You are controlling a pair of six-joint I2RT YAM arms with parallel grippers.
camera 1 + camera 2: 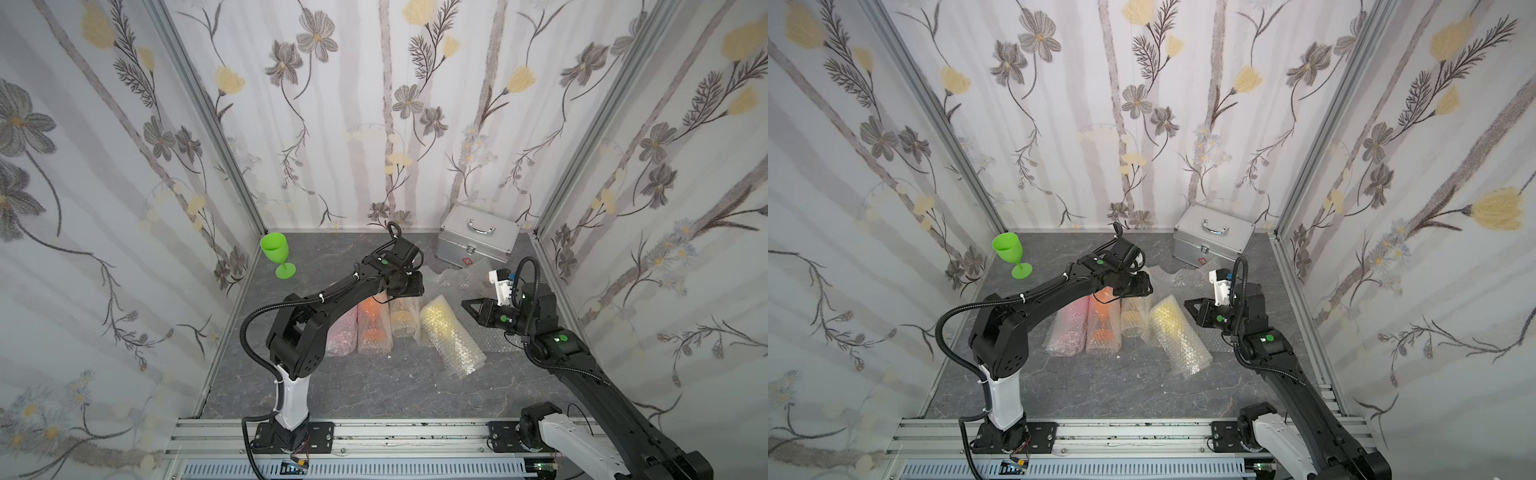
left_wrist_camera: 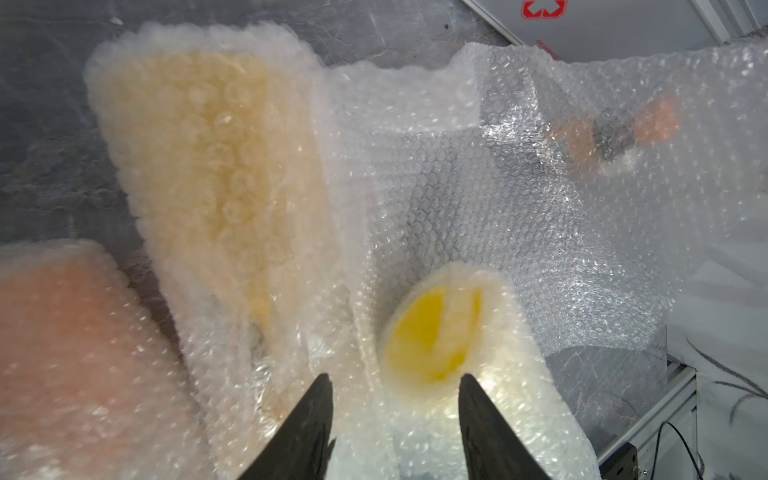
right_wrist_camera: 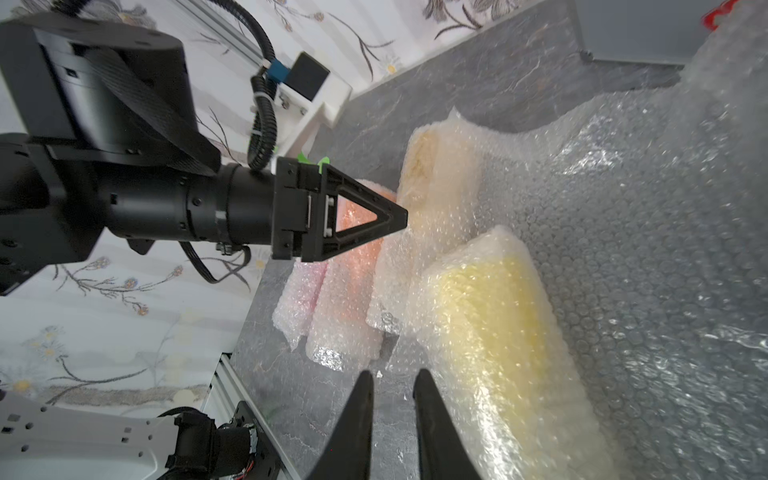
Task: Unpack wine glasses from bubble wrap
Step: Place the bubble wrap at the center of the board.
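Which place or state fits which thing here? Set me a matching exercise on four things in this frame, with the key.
Things:
1. green plastic stemmed goblet
2. orange goblet in a bubble-wrap roll
3. yellow goblet in a bubble-wrap roll
4. silver metal case with a handle

Places or states:
A. lying wrapped, nearest the right gripper
B. against the back wall
C. standing upright, unwrapped
D. lying wrapped, partly under the left arm

Pairs: 1-C, 2-D, 3-A, 4-B

Wrapped rolls (image 1: 449,336) lie side by side below the left claw (image 2: 395,376), left of the right claw (image 1: 466,304); case (image 1: 478,243) behind both.
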